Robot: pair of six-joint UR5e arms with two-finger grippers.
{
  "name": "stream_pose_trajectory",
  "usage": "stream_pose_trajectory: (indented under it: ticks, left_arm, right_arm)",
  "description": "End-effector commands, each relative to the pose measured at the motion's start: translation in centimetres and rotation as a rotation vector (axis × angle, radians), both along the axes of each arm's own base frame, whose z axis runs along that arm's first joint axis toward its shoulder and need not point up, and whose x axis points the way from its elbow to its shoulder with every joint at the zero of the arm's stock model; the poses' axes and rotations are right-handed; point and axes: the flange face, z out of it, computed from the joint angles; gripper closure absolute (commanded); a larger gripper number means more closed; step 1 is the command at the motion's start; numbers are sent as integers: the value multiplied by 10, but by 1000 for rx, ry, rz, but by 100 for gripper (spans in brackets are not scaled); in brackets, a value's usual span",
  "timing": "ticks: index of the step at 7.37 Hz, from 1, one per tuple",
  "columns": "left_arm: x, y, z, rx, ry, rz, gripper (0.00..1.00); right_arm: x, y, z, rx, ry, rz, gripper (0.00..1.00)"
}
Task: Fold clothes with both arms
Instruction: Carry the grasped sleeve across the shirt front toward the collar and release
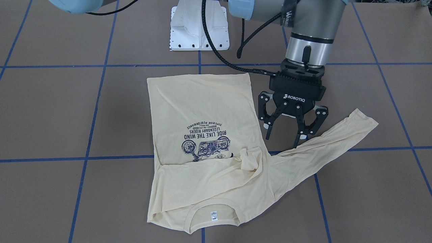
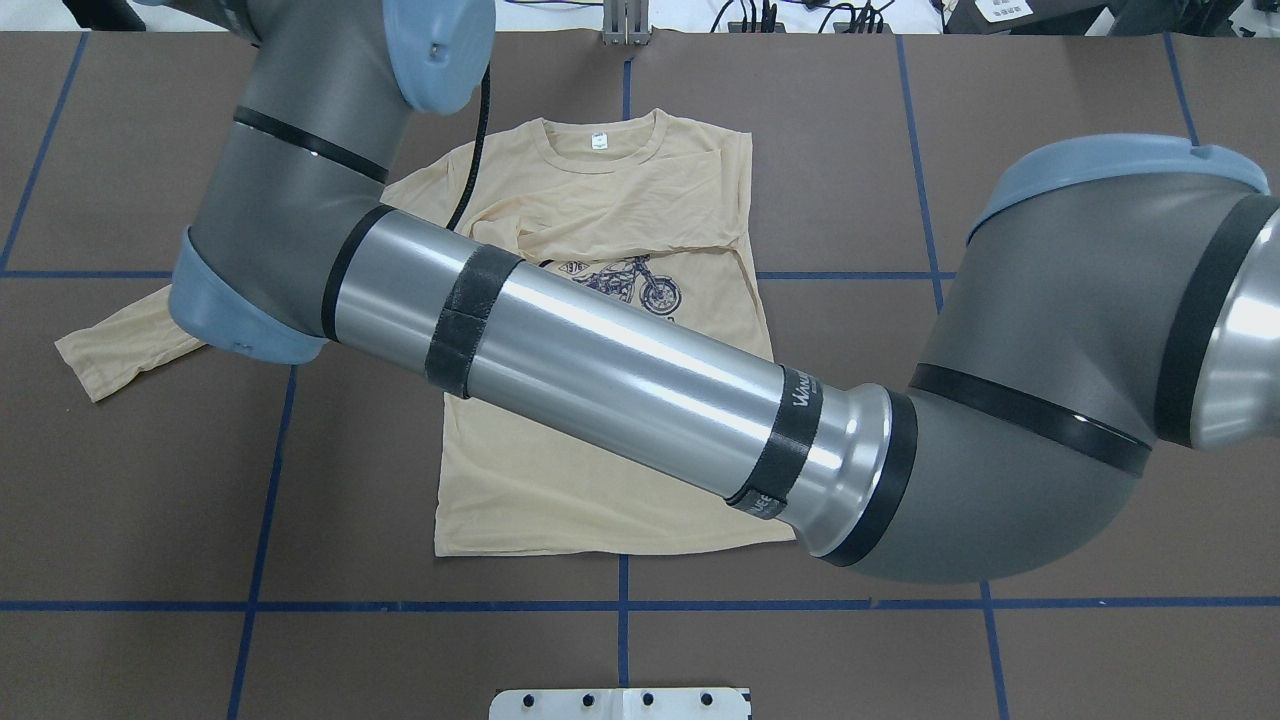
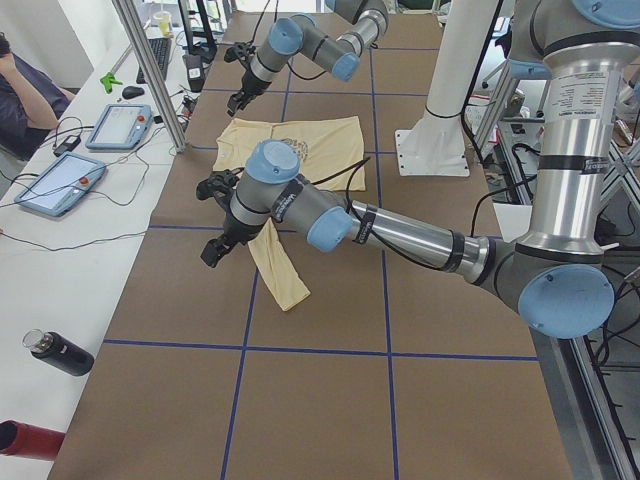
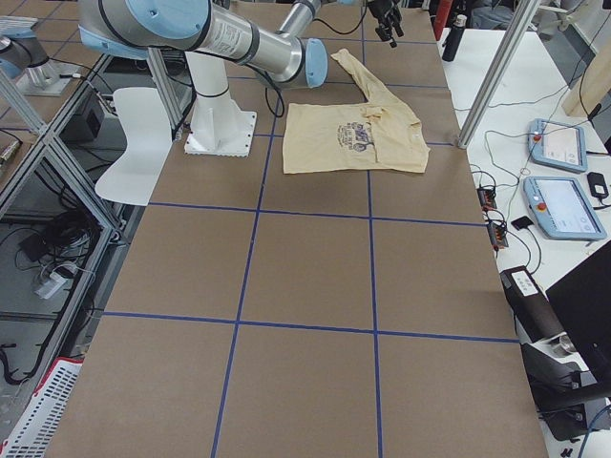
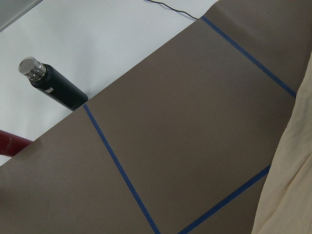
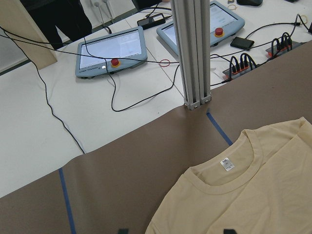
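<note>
Lying flat on the brown table (image 1: 371, 202), the shirt (image 1: 202, 111) is seen print side up. In the overhead view its collar is at the far side and its hem is near the robot.

The right arm (image 2: 620, 370) is stretched across the shirt toward the left of that view. One sleeve (image 1: 337, 135) is spread out on the bare table. Its long axis runs from the shoulder out to the left and slants toward the near side, ending in the cuff. The other sleeve (image 1: 209, 172) is laid across the chest, just below the collar.

The left gripper (image 1: 286, 136) is held with its jaws wide apart and nothing between them. It hangs at about mid-length of the spread sleeve, high above the table, off the sleeve's far side. Its tips are clear of the cloth.

The right gripper (image 3: 240, 98) is raised well apart from that sleeve, on the far side of the shirt in the left-end view. In its wrist view the fingertips (image 6: 226, 230) are seen spread, with nothing held.

The spread sleeve is therefore judged to be the left gripper's to take. The cloth lies well below its tips, toward the robot side. A long descent would be needed before the sleeve could be carried across, toward the small neck label (image 1: 213, 215).
</note>
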Motion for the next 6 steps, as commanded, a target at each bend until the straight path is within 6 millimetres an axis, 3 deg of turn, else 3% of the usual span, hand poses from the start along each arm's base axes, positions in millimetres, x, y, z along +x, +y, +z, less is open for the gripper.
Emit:
stream_pose_trajectory:
  ticks: [1, 2, 3, 4, 5, 6]
  left_arm:
    - [0, 0, -2, 4, 1, 1, 0]
    - [1, -1, -6, 13, 1, 2, 0]
    - [8, 0, -18, 66, 4, 16, 0]
    - [22, 3, -17, 118, 17, 50, 0]
    - [58, 5, -19, 119, 51, 136, 0]
    - [74, 19, -9, 32, 121, 128, 0]
  right_arm:
    - [14, -8, -9, -30, -17, -42, 1]
    - [32, -29, 12, -103, -14, -94, 1]
    - [65, -34, 42, -131, 43, -183, 1]
    - [105, -24, 100, -93, 47, -239, 1]
    - [144, -12, 156, -58, 51, -285, 1]
    - [201, 2, 205, -18, 51, -341, 1]
